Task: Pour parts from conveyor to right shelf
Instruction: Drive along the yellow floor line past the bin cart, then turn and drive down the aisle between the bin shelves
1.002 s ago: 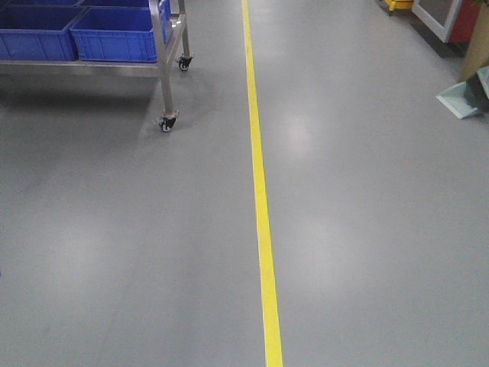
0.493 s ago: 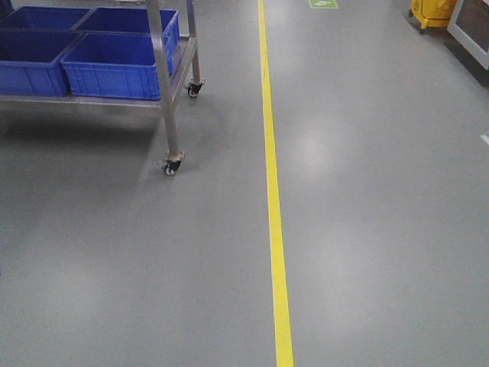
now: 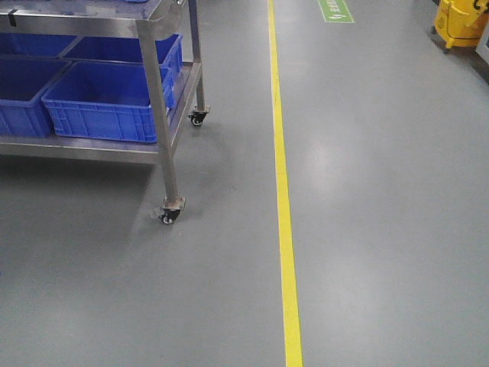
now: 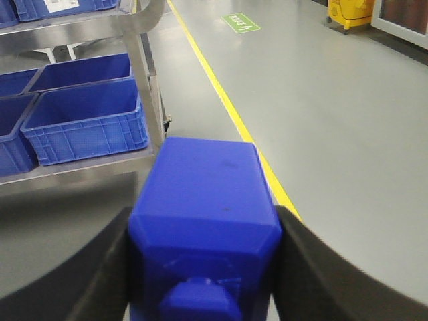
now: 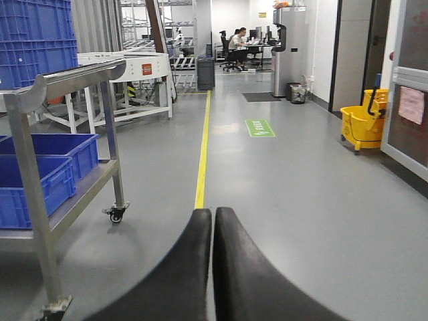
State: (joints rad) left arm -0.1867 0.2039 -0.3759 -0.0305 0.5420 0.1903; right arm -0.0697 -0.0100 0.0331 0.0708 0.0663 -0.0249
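Left wrist view: the left gripper (image 4: 207,231) is clamped on the blue block (image 4: 206,200). A dark finger (image 4: 100,267) presses each long side, and the stud end of the block points toward the camera. The block is held off the floor and apart from the steel rack (image 4: 144,73), which stands beyond it toward the left.

Right wrist view: the right gripper (image 5: 212,234) is closed. Its two black fingers (image 5: 184,267) meet along a thin seam with nothing between them.

Front view: the rack fills the upper left. Blue bins (image 3: 103,99) sit side by side on its lower tier, the nearest one at the corner by the front post. That post ends in a castor (image 3: 170,214) on the grey floor (image 3: 382,191). A second castor is further back, under the far post.

A yellow floor line (image 3: 284,199) runs just right of the rack, from near edge to far edge. Beyond it, near the top right corner, are a green floor sign (image 3: 335,9) and a yellow mop bucket (image 3: 462,23). The conveyor cannot be made out with certainty in any view.
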